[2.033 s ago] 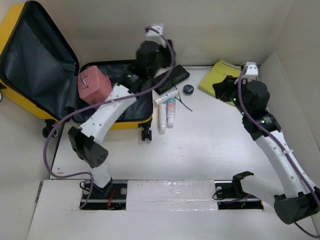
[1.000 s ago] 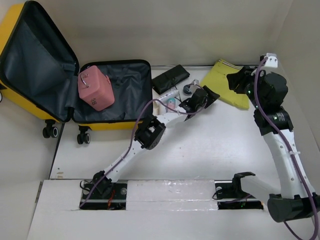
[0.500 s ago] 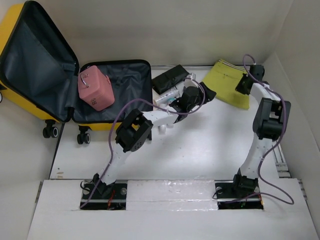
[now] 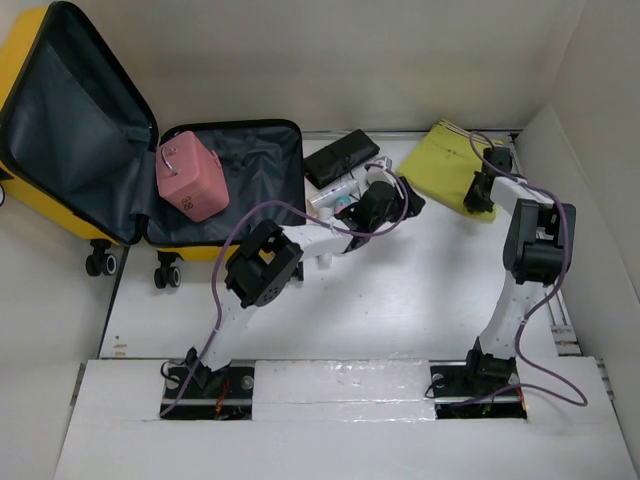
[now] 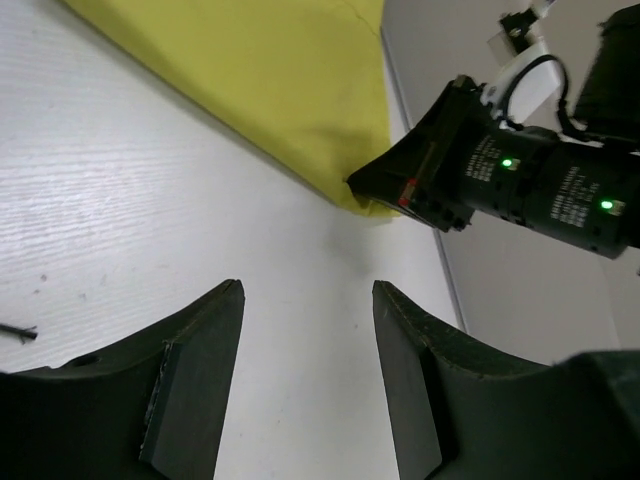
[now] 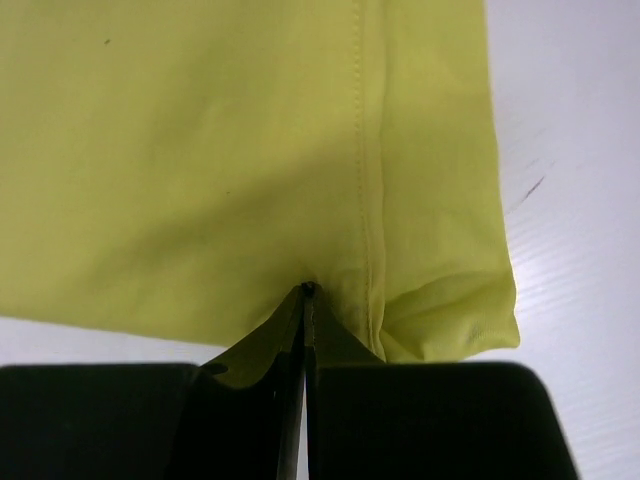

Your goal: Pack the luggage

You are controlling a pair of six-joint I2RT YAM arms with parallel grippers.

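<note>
— Right gripper (image 6: pixel 305 292)?
— Pressed together, pinching yellow cloth (image 6: pixel 200 150) edge.
— Left gripper (image 5: pixel 305 300)?
— Half spread, holding nothing, above table (image 5: pixel 120 210).
— Luggage (image 4: pixel 255 165)?
— Far left, open; long axis near-to-far, wheels toward arms.

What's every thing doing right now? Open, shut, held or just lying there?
luggage: open, lid standing up.
pink case: shut, sitting in the luggage.
right gripper: shut on the yellow cloth.
yellow cloth: on the table, edge pinched.
left gripper: open, empty.
black pouch: lying on the table.
</note>
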